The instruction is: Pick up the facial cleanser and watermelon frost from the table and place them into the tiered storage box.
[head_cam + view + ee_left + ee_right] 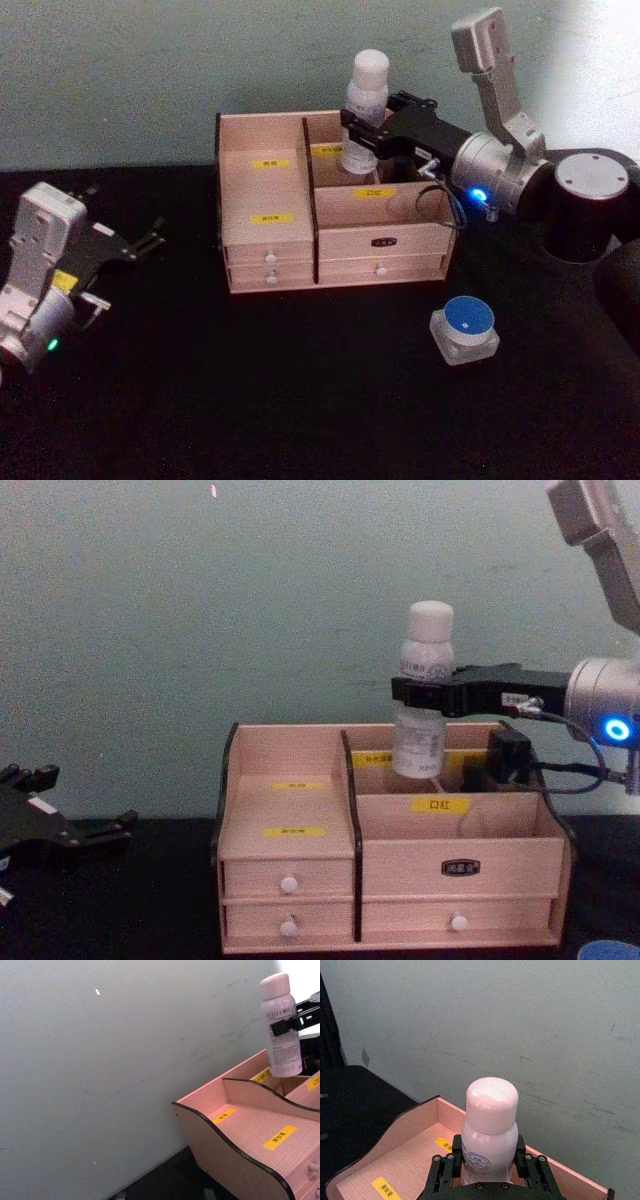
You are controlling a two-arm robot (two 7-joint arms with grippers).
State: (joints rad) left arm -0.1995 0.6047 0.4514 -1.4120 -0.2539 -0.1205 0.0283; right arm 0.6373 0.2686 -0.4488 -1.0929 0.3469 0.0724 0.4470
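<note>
While clamping cleanser (430,630), right pincer (422,694) extends level.

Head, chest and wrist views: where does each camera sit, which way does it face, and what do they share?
Head: high, looking down on the box, the jar, the left gripper and the right gripper, which holds the bottle.
Chest: low, facing the drawers; left gripper at the left edge, right arm entering from the right.
Left wrist: faces the wall and the box's left end.
Right wrist: behind its own fingers, facing the wall.
Shared: all four show bottle and box.
</note>
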